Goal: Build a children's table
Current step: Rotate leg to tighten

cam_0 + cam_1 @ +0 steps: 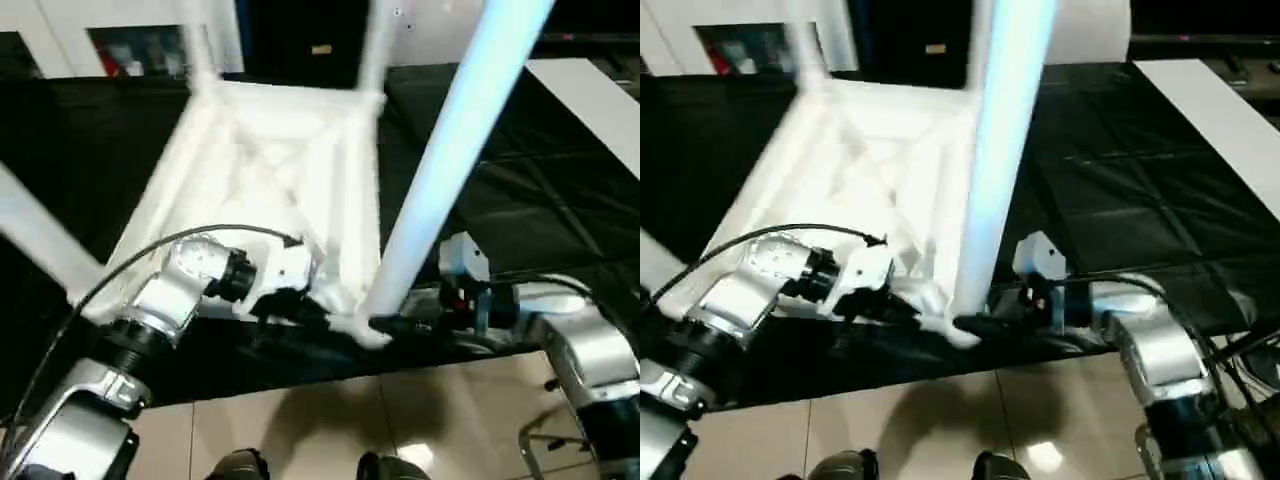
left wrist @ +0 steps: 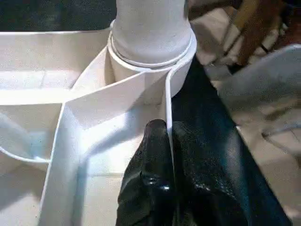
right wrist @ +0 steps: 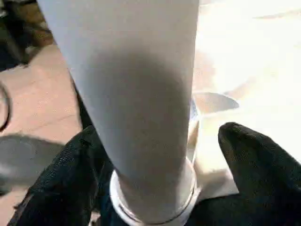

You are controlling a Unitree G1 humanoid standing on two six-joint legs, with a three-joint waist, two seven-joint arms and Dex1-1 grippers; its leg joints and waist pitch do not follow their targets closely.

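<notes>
Inverted on the black surface (image 1: 560,210), the tabletop (image 1: 290,170) has its rim pinched by the left hand (image 2: 169,155); the right hand (image 3: 155,188), released, straddles a socketed leg (image 3: 136,94).

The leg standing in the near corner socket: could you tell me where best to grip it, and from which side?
Grip the leg low, just above its socket, coming level from the robot's right. There the tube is round and thickest, and the open right end effector already straddles it. The left end effector pinches the tabletop rim.
</notes>
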